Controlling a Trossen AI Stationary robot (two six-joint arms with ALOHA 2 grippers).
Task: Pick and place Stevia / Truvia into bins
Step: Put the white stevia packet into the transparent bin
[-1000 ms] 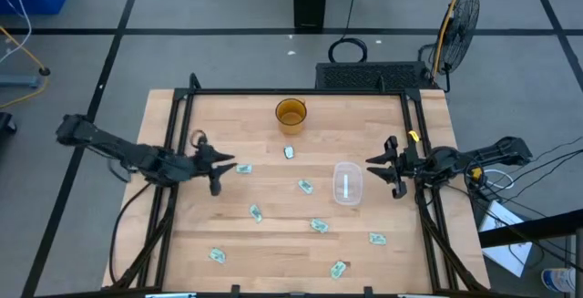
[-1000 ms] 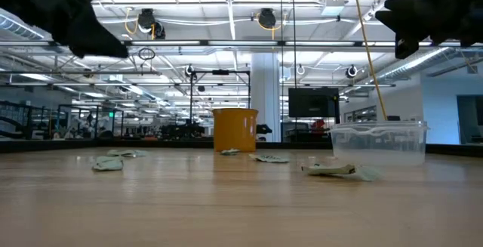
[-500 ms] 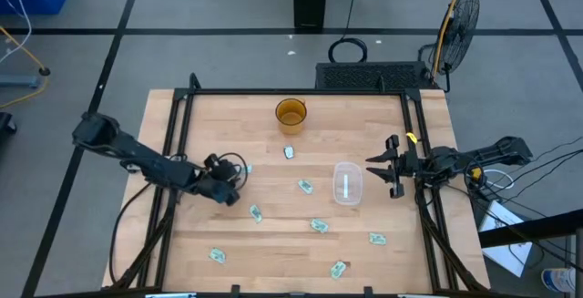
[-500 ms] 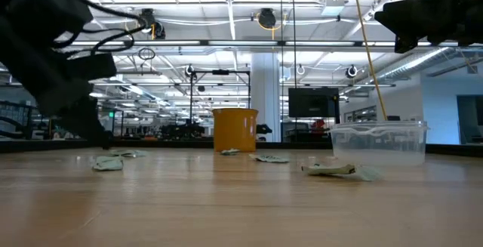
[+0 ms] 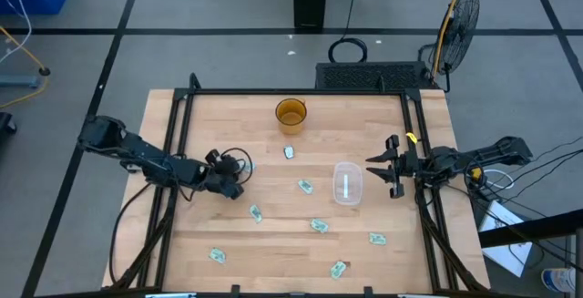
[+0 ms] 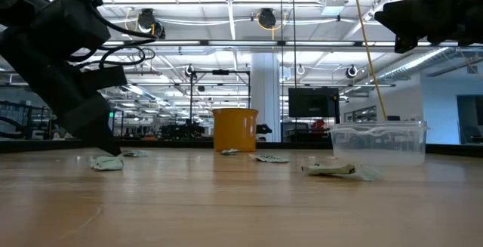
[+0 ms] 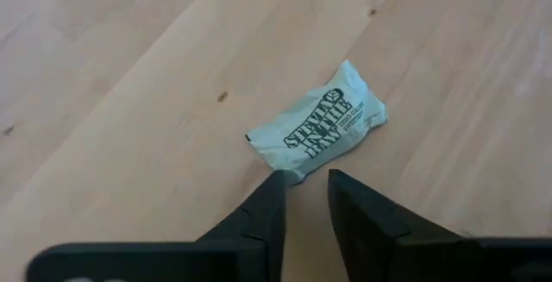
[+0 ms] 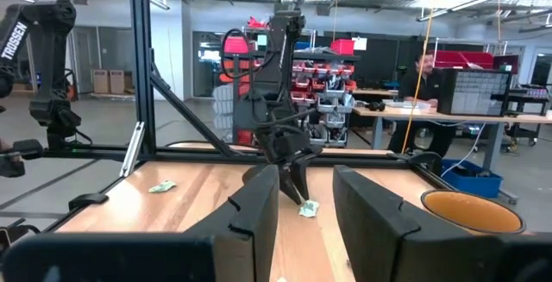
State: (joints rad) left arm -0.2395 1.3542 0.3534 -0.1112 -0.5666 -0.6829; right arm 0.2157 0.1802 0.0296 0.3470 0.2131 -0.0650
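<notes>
Several green-and-white Stevia sachets lie flat on the wooden table. One (image 7: 317, 132) lies just past my left gripper (image 7: 304, 183), whose fingers are open a narrow gap and point steeply down at its nearest end. From above this gripper (image 5: 235, 178) is left of the table's middle, and in the low view its tips (image 6: 112, 150) hover at a sachet (image 6: 107, 164). The clear tub (image 5: 347, 183) holds no sachet. My right gripper (image 5: 387, 169) waits open, raised, to the right of the tub. My left gripper comes from above, slanting from the table's left, with its fingertips (image 7: 278, 183) at the sachet's nearest end (image 7: 291, 172). That end sits at the mouth of the gap, and I cannot tell whether the fingers touch it. The sachet lies flat on the table.
An amber cup (image 5: 291, 114) stands near the far edge. Other sachets lie at the middle (image 5: 304, 186), (image 5: 256, 213), (image 5: 318, 226) and toward the near edge (image 5: 217, 255), (image 5: 338, 268), (image 5: 377, 239). A black frame rail (image 5: 173, 152) runs along each side.
My left gripper has come down from well above the table to the tabletop, tipping its fingers downward beside the sachet. The sachets and the tub have stayed where they were.
</notes>
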